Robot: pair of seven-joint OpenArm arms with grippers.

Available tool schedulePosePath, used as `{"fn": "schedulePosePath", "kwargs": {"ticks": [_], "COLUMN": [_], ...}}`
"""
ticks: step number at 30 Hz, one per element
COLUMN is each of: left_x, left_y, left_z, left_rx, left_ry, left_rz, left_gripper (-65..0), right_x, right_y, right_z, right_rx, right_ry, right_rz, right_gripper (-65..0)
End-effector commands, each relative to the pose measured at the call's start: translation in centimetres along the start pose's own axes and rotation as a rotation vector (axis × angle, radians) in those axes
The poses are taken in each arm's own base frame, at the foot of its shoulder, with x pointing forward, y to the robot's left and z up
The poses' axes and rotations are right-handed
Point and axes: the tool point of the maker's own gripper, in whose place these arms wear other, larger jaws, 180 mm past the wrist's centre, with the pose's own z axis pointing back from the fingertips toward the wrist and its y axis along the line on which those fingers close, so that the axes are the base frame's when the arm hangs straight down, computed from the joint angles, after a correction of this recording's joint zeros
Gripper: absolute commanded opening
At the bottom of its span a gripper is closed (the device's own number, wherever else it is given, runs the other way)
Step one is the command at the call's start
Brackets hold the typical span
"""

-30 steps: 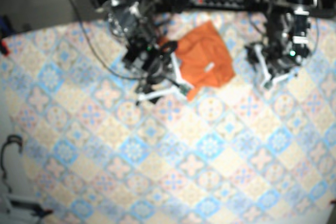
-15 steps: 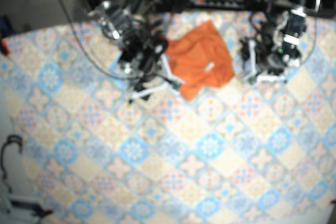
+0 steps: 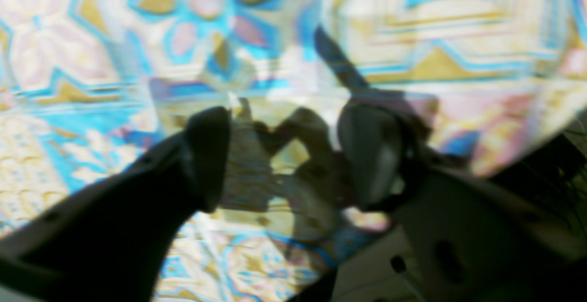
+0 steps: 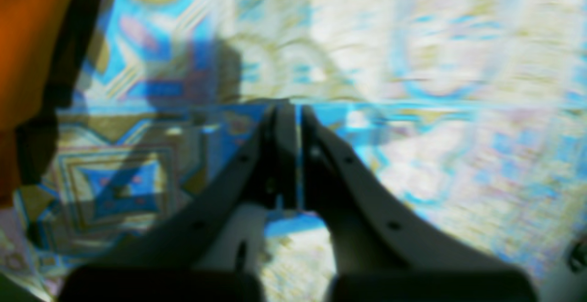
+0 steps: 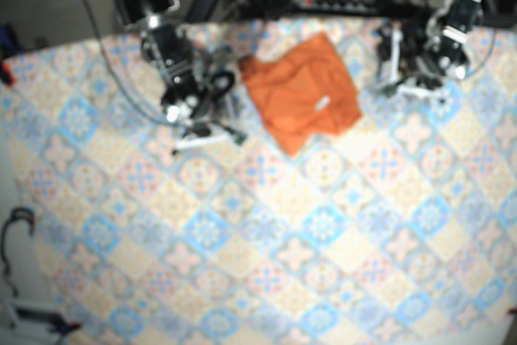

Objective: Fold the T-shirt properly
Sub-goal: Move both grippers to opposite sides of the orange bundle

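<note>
Since a second ago the right arm has pulled back from the orange T-shirt (image 5: 300, 93). The right claw (image 5: 212, 133), which earlier was touching the shirt's near-left edge, now sits clear of it, further toward the worktop's (image 5: 323, 240) left edge. The left claw (image 5: 400, 74) has drawn up toward the far edge and a little to the left, and is also apart from the cloth. The shirt itself lies where it did, as a compact, roughly square bundle beside the far edge of the worktop, about midway along it, with a small white label (image 5: 321, 103) showing on top.

The base view is too blurred to show how the fingers stand; the wrist views show this. In the left wrist view the left claw (image 3: 289, 123) is spread wide, with nothing between its dark fingers (image 3: 208, 155) and only the patterned worktop cover (image 3: 458, 26) below. In the right wrist view the right claw (image 4: 297, 114) has its fingers drawn almost together, with a thin slit between them, and it grips nothing. Only this view catches the T-shirt (image 4: 27, 40) up close, as an orange mass at the left edge of the frame, apart from the fingertips.
</note>
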Motion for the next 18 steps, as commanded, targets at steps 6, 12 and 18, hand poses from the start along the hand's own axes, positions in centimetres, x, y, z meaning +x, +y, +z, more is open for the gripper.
{"fn": "schedulePosePath", "kwargs": {"ticks": [6,12,18], "left_x": [2.1,4.6,6.4], "left_y": [-1.2,-0.1,2.0], "left_z": [-0.3,-0.4,0.1], "left_rx": [-0.029,-0.003,0.041], "left_ry": [0.004,-0.016,-0.046], "left_rz": [-0.095,-0.097,-0.097], "left_gripper": [-58.7,-65.0,-65.0], "right_x": [0.8,0.7,0.6], "right_y": [-0.2,0.0,2.3], "right_z": [-0.7,-0.7,-0.8], "right_rx": [0.007,0.012,0.048], "right_ry": [-0.032,-0.029,-0.019], "right_rz": [0.000,0.002,0.052], "right_gripper": [-65.0,-65.0,-65.0]}}
